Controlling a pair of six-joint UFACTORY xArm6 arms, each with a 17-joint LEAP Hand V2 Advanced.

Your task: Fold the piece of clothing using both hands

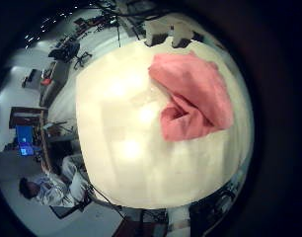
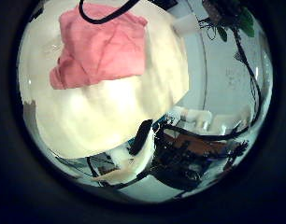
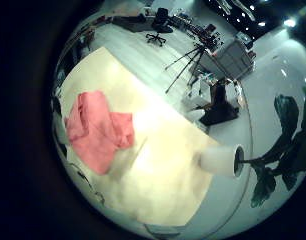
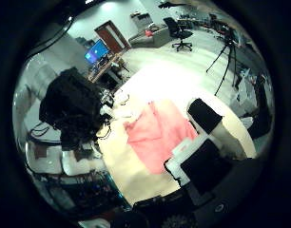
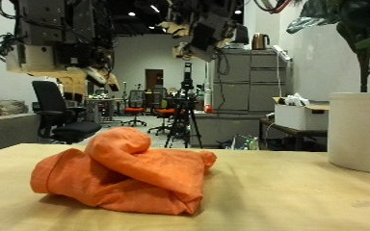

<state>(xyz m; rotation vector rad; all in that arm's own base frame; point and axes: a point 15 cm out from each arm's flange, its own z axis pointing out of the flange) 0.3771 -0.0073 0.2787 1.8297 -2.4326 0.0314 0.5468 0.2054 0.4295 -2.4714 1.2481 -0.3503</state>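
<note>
The surface (image 5: 313,197) is a pale wooden tabletop, and it carries very little. On it, near the middle, lies the piece of clothing (image 5: 127,171) — an orange-pink garment, bunched and lumpy, with one rolled part riding on top of the rest. It is crumpled rather than folded, so by my judgement the folding has yet to begin, or needs redoing. Well apart from it, at the far right of the surface, stands a white cylindrical pot (image 5: 359,132) with a leafy plant rising from it; it sits clear of the working area.

Both hands hang high above the surface, at the top of the outside view. The left hand (image 5: 57,38) and the right hand (image 5: 211,29) touch nothing and hold nothing; how far their fingers are spread I cannot tell. All four palm views look down on the garment from a distance, which fits hands raised well off it — probably placed to survey the cloth before descending.
</note>
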